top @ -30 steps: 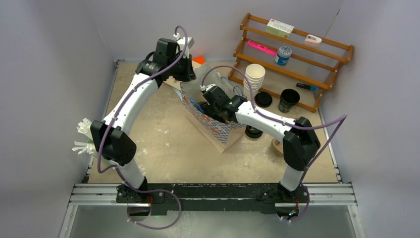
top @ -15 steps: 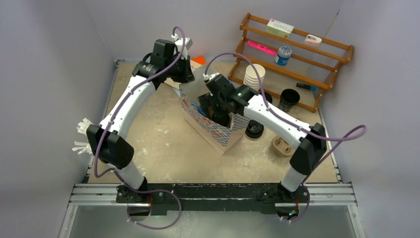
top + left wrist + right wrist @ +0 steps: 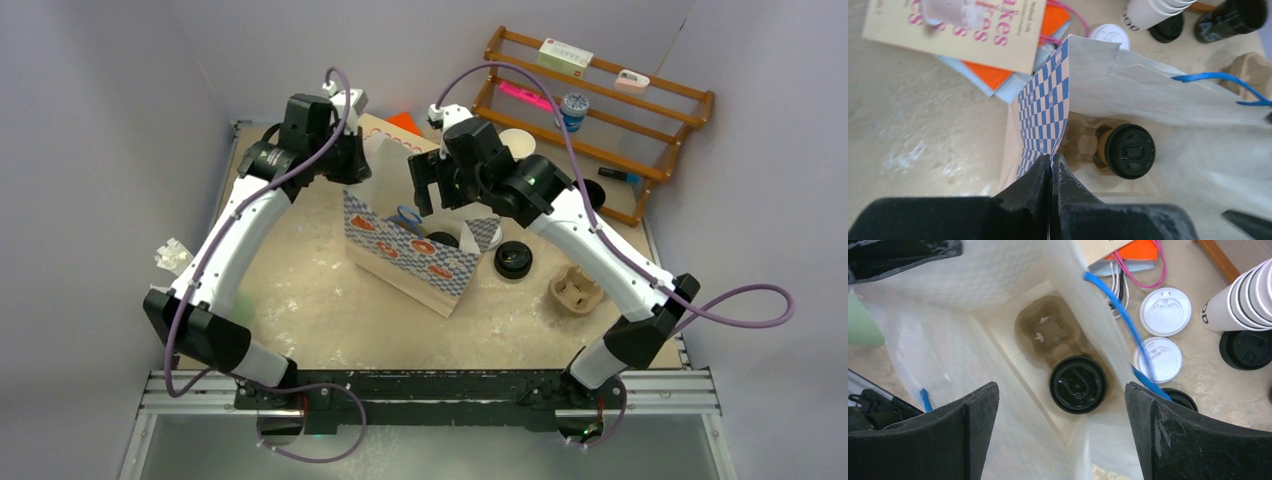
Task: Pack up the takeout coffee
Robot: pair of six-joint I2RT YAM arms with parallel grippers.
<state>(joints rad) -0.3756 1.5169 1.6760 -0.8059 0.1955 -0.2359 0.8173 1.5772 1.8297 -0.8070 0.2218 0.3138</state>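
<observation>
One black-lidded cup (image 3: pixel 1078 384) inside bag (image 3: pixel 1043 120); left fingers (image 3: pixel 1030 187) pinch its rim, right fingers (image 3: pixel 973 432) spread wide.

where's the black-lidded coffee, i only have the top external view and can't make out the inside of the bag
Observer: The right wrist view looks straight in: the black-lidded cup sits in one pocket of a cardboard carrier at the bottom of the bag.
Operator: is the other pocket taken
Observer: No, the pocket beside it is empty.
Operator: what's the left arm doing at the bag
Observer: The left wrist view shows the left fingers shut on the bag's checkered rim, pinching it.
</observation>
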